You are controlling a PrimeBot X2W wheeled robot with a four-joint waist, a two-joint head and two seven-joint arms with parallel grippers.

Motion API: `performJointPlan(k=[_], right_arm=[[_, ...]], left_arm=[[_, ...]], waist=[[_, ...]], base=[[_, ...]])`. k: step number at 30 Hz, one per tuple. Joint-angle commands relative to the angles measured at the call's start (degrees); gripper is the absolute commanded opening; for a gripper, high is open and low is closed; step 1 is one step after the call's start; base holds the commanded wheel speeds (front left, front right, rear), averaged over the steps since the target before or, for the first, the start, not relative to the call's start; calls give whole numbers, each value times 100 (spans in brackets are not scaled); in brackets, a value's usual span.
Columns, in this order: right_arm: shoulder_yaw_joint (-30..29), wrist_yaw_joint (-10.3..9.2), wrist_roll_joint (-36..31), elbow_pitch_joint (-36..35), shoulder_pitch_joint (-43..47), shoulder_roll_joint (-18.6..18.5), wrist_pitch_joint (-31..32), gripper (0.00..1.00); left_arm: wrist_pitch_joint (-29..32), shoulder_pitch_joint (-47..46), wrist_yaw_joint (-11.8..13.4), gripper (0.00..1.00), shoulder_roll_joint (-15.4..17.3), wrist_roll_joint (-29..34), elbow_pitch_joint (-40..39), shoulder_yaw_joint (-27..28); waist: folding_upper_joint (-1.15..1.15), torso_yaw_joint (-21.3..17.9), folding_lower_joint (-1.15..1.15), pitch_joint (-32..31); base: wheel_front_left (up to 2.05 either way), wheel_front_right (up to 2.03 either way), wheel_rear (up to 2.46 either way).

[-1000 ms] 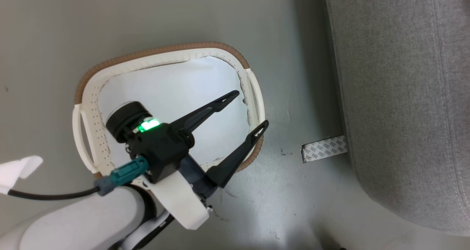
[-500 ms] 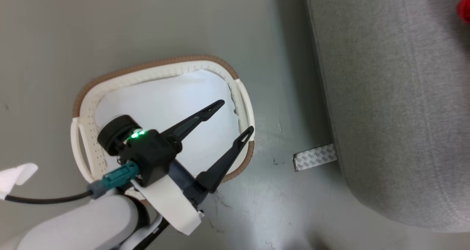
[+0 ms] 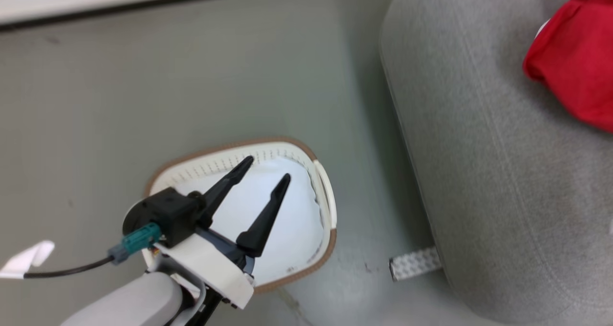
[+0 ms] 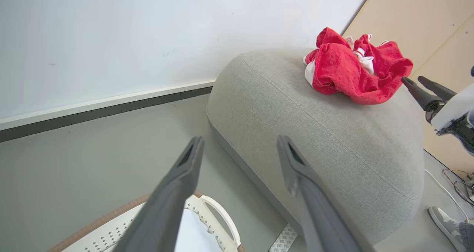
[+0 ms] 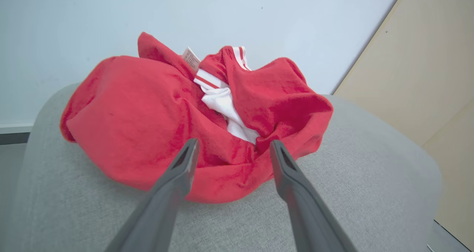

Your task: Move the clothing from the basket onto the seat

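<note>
The red clothing [image 5: 148, 122] with white stripes lies bunched on top of the grey seat [image 5: 333, 192]. My right gripper [image 5: 234, 143] is open just in front of the heap, nothing between its fingers. From the left wrist view the clothing [image 4: 348, 70] sits on the seat [image 4: 314, 133], with the right gripper [image 4: 411, 79] at its right side. The head view has the clothing [image 3: 574, 77] at the upper right on the seat [image 3: 479, 173]. My left gripper [image 3: 267, 169] hangs open and empty over the basket [image 3: 325, 206], which holds a pale pad [image 3: 297, 220].
The basket stands on a grey floor left of the seat. A patterned white strip [image 3: 414, 264] lies on the floor by the seat's base. A white wall with a dark skirting [image 4: 111, 111] runs behind. A person's shoe [image 4: 450, 222] and thin cables [image 4: 455, 178] are right of the seat.
The head camera has tilted up, so basket and seat slid down the picture and the red clothing on the seat came into view. My left gripper turned more upright over the basket, still open.
</note>
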Motion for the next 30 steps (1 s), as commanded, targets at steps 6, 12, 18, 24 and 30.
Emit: performJointPlan(k=[6, 12, 18, 24, 30], right_arm=[[961, -14, 530, -564, 909, -10, -18, 100], [1630, -15, 984, -877, 1653, -17, -18, 100], [2290, -14, 1202, -756, 2265, -15, -19, 100], [2845, -14, 1603, -606, 2786, -11, -18, 100], [3210, -14, 1897, -557, 3049, -15, -19, 100]], left_arm=[[-35, 1016, -152, 100, -464, 357, 440, 937], [-36, 2027, -529, 100, -1028, 783, 838, 1908], [-36, 2927, -818, 100, -1596, 1308, 1193, 2833], [-37, 3773, -1146, 100, -2110, 1805, 1457, 3763], [-37, 4342, -1544, 100, -2482, 2330, 1708, 4458]], waist=[[0, 367, 0, -1123], [0, 708, 0, -1661], [0, 1051, 0, -2143], [0, 1343, 0, -2598], [0, 1473, 0, -2880]], base=[[0, 0, 0], [0, 0, 0], [0, 0, 0], [0, 0, 0], [0, 0, 0]])
